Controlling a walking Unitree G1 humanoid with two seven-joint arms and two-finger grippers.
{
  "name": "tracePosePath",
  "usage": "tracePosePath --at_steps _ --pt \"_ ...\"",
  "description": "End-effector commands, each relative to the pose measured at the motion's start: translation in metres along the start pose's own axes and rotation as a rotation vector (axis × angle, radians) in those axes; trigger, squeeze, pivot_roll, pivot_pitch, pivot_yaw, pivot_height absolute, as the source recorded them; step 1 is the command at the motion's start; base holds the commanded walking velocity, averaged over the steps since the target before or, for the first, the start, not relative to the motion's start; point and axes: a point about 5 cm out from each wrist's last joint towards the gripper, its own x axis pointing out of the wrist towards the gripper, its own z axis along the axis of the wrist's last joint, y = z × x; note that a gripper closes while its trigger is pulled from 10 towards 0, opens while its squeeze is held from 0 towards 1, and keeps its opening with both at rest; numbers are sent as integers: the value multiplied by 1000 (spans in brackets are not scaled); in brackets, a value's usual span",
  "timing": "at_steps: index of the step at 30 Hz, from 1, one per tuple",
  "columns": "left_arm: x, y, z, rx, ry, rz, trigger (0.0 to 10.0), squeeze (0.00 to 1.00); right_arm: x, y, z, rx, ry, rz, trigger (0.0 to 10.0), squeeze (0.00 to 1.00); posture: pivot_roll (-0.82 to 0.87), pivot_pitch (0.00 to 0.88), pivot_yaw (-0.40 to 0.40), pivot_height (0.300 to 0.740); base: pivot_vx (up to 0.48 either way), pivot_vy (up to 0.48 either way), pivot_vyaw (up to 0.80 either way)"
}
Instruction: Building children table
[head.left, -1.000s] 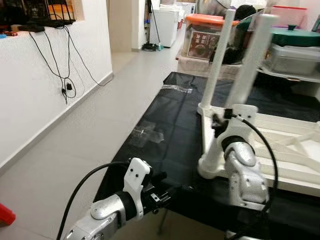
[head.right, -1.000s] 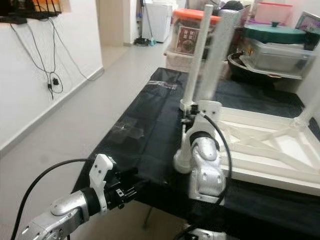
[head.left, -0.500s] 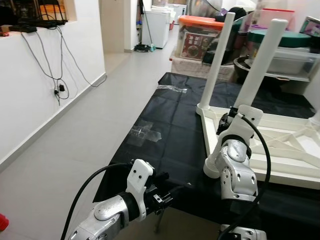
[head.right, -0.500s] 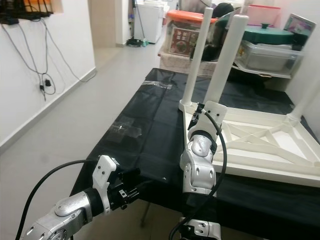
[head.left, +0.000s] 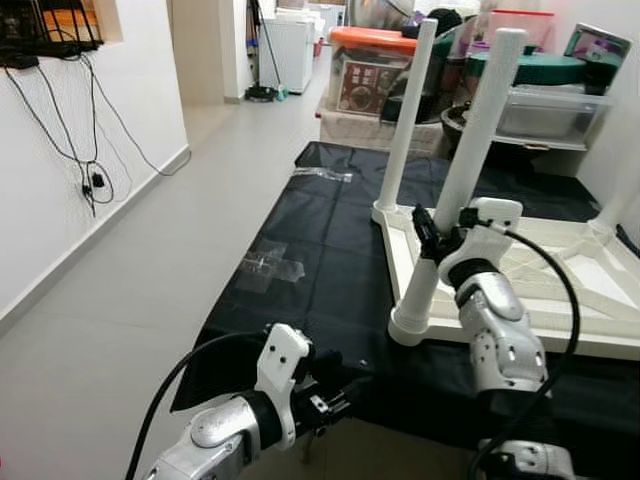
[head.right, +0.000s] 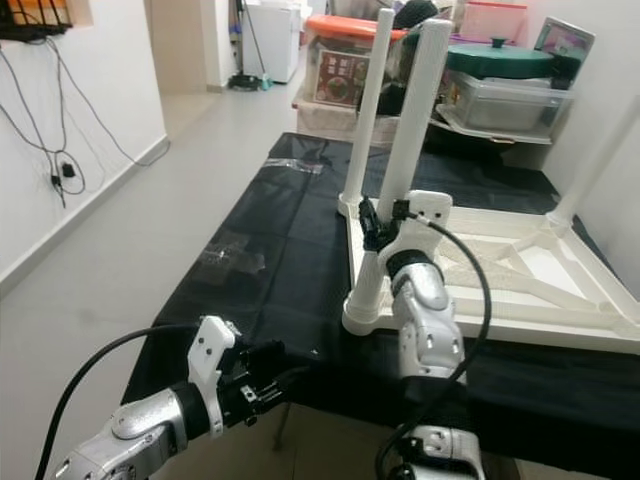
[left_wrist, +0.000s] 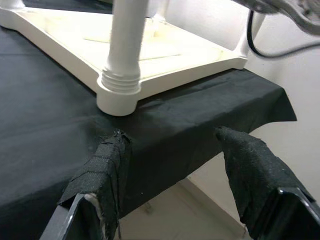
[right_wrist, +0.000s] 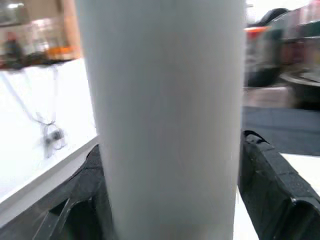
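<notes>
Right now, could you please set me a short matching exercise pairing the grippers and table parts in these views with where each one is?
Things:
1. right gripper
2. left gripper
3. near white plastic table leg
4. upturned white plastic tabletop

Places or states:
A. lying flat on the black cloth
B. standing upright in a corner socket
C. fingers on either side of a leg
D. open, at the near edge of the cloth

Pairs: 1-C, 2-D, 3-B, 4-A
</notes>
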Motion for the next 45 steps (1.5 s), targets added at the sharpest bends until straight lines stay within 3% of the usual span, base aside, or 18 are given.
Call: tracePosePath --at_steps 1,5,6,8,11,22,23,24,28,31,34,35,37,38,39,40,43,45 --pt "-1 -5 1 -1 1 -11 10000 0 7 9 3 6 49 223 10000 0 180 22 -87 740 0 0 0" --pt "-2 -7 2 -1 -1 -13 10000 0 8 12 4 10 90 367 10000 0 183 25 -89 740 0 0 0" --pt "-3 -9 3 -6 -1 -14 10000 0 8 18 5 17 123 507 10000 0 194 41 -99 740 0 0 0" --pt "-3 -9 3 -6 -1 -14 10000 0 8 18 5 17 123 507 10000 0 194 41 -99 740 0 0 0" --pt "-10 -17 5 -15 -3 -19 10000 0 7 34 7 23 218 861 10000 0 210 70 -114 740 0 0 0" --pt "-17 -26 8 -39 -6 -18 10000 0 14 51 11 32 248 1069 10000 0 208 109 -123 740 0 0 0" --pt "-18 -29 8 -46 -5 -22 10000 0 15 58 9 26 222 1054 0 0 209 125 -126 740 0 0 0" --pt "-18 -29 8 -46 -5 -22 10000 0 15 58 9 26 222 1054 0 0 209 125 -126 740 0 0 0" --pt "-20 -33 9 -53 -6 -29 10000 0 17 65 5 24 176 961 0 0 205 125 -126 740 0 0 0" --pt "-20 -34 10 -59 -4 -26 10000 0 26 43 5 -15 117 520 0 0 194 115 -119 740 0 0 0" --pt "-20 -33 9 -59 -3 -23 10000 0 21 17 7 -76 90 86 0 0 188 110 -111 740 0 0 0" --pt "-20 -33 9 -59 -3 -23 10000 0 21 17 7 -76 90 86 0 0 188 110 -111 740 0 0 0" --pt "-18 -31 9 -58 -1 -24 10000 0 6 0 9 -87 82 -293 0 0 176 107 -105 740 0 0 0" --pt "-18 -31 9 -58 -1 -24 10000 0 6 0 9 -87 82 -293 0 0 176 107 -105 740 0 0 0" --pt "-18 -31 9 -57 0 -25 10000 0 -7 -7 13 -86 61 -501 0 0 172 106 -101 740 0 0 0" --pt "-17 -30 9 -56 0 -25 10000 0 -17 -6 14 -51 47 -642 0 0 173 104 -101 740 0 0 0" --pt "-16 -30 9 -54 0 -24 10000 0 -23 -1 15 -16 30 -736 0 0 175 103 -103 740 0 0 0" --pt "-15 -28 10 -48 0 -17 10000 0 -20 28 12 73 10 -776 0 0 187 100 -102 740 0 0 0"
